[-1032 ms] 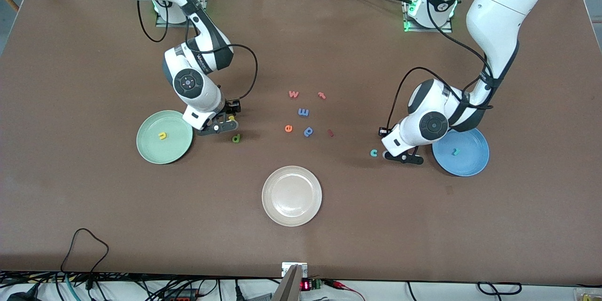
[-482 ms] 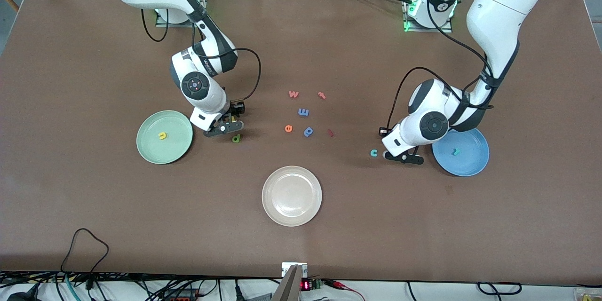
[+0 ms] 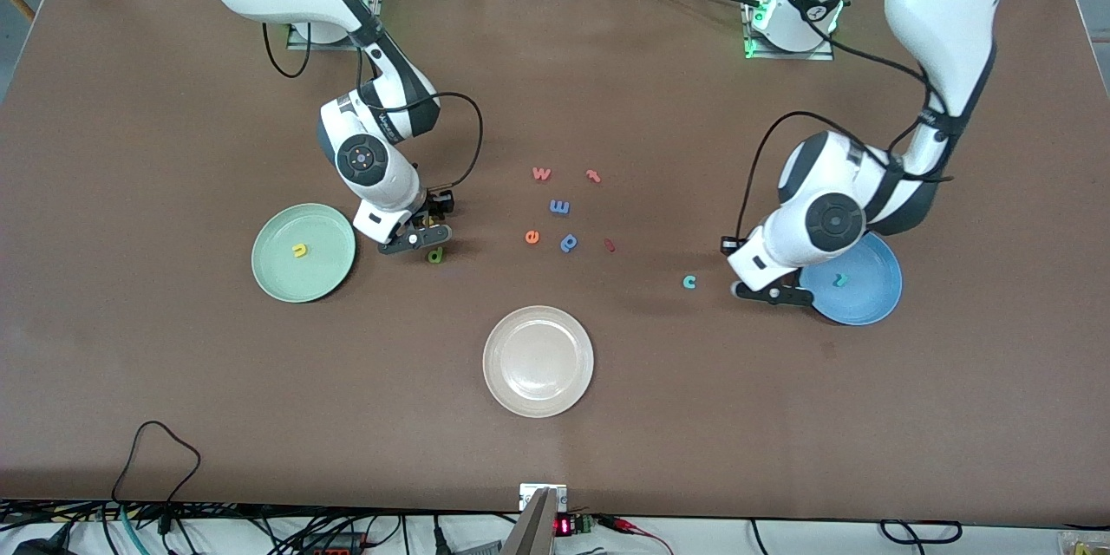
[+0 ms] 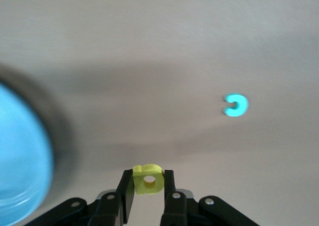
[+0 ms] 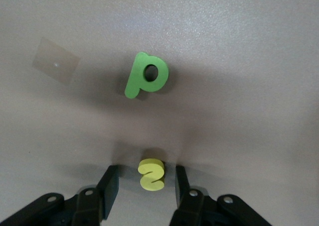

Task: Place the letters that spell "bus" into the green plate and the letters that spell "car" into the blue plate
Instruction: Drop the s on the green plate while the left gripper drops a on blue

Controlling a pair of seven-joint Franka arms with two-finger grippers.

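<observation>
Two of the six letters already lie where we want them: the yellow u (image 3: pixel 299 251) in the green plate (image 3: pixel 270 277) and the teal r (image 3: pixel 838 279) in the blue plate (image 3: pixel 876 299).

Four are left, by our reckoning. The yellow a (image 4: pixel 148 179) is pinched between the closed jaws of our left gripper (image 4: pixel 148 192), which hangs just beside the blue plate's rim on the side toward the table's middle. We judge it needs only to be carried over the plate and let go. The teal c (image 3: pixel 689 282) lies on the bare table near that gripper, toward the middle.

At the right arm's end, our right gripper (image 5: pixel 145 186) is low over the table just beside the green plate. Its jaws stand apart on either side of the yellow s (image 5: pixel 151 174), with a gap showing on each side, so it has hold of nothing yet. The green d (image 5: pixel 146 75) lies just beside the s, nearer the front camera.

From the front, both grippers hide their letters: the a and the s barely show there, and only the wrist views tell us one is gripped and the other merely straddled. The front view alone shows both plates' contents, the empty cream-white plate (image 3: pixel 538 362) and the spare letters (image 3: pixel 559 208) mid-table.
</observation>
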